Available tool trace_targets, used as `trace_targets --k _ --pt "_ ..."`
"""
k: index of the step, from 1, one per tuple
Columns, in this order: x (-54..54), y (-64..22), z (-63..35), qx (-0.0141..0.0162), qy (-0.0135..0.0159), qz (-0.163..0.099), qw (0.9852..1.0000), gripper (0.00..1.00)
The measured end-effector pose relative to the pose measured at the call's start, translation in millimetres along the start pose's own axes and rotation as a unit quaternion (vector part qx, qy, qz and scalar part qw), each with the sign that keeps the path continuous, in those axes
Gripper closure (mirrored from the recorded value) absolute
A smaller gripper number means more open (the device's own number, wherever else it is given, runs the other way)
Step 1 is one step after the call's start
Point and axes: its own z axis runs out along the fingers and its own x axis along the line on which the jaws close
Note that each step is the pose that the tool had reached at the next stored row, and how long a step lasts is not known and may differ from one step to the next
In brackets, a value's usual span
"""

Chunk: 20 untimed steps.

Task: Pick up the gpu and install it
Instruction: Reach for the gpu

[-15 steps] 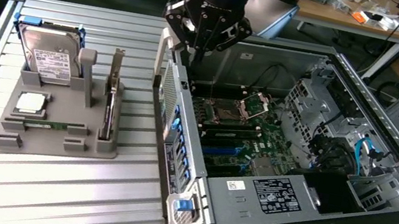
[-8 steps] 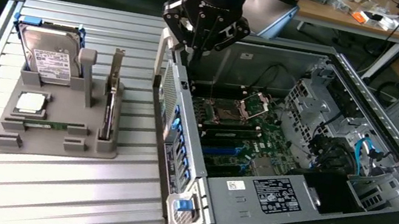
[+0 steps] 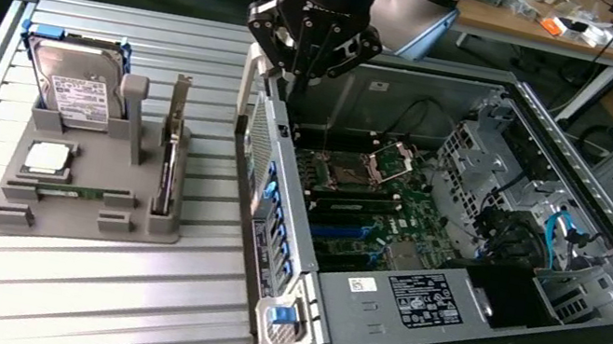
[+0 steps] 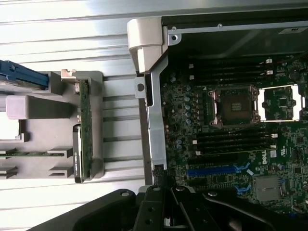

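Here's the gripper (image 3: 302, 75), hanging right over the rear wall of the open computer case (image 3: 265, 155), up at the far corner of that wall. Its fingers are pressed together, tips meeting, and there is nothing between them. It carries no load. From the wrist view the gripper (image 4: 166, 192) looks straight down with the case's metal rear wall (image 4: 154, 110) running directly beneath it.

And the gpu (image 3: 171, 153)? It's outside the case, just beside that rear wall, standing on its long edge in the gray holder (image 3: 83, 223). It sits in the holder's slot closest to the case, with its silver bracket sticking up at the end farther from the case's front. In the wrist view the gpu (image 4: 83, 130) appears edge-on, a thin green-brown strip, clearly apart from the fingers and untouched.

Farther from the case on that same holder, the hard drive (image 3: 75, 89) stands propped with its white label showing, a processor chip (image 3: 47, 157) lies flat, and a narrow memory stick (image 3: 76, 191) rests in its groove. Holder and case both sit on the slatted table (image 3: 67, 310).

Inside the case, the motherboard (image 3: 369, 216) lies exposed with the processor socket (image 4: 234, 107) open near the middle. A blue expansion slot (image 4: 216, 171) shows on the board close to the case's rear wall, and no card is seated in it.
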Motion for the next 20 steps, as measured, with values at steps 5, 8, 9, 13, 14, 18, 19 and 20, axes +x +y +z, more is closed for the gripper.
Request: trace_targets --k 5,8,9,13,14,18,19,20 --pt "1.6 -0.1 0.0 0.0 0.0 0.0 1.0 0.89" --pt "2.5 -0.2 -0.1 0.0 0.0 0.0 1.0 0.89" --pt "2.8 -0.2 -0.1 0.0 0.0 0.0 1.0 0.89" --pt "4.0 -0.3 -0.1 0.0 0.0 0.0 1.0 0.89" --pt "4.3 -0.3 -0.1 0.0 0.0 0.0 1.0 0.89" --pt "5.7 -0.4 -0.2 0.0 0.0 0.0 1.0 0.89" --pt "6.3 -0.5 -0.1 0.0 0.0 0.0 1.0 0.89" --pt "6.6 -0.5 -0.2 0.0 0.0 0.0 1.0 0.89"
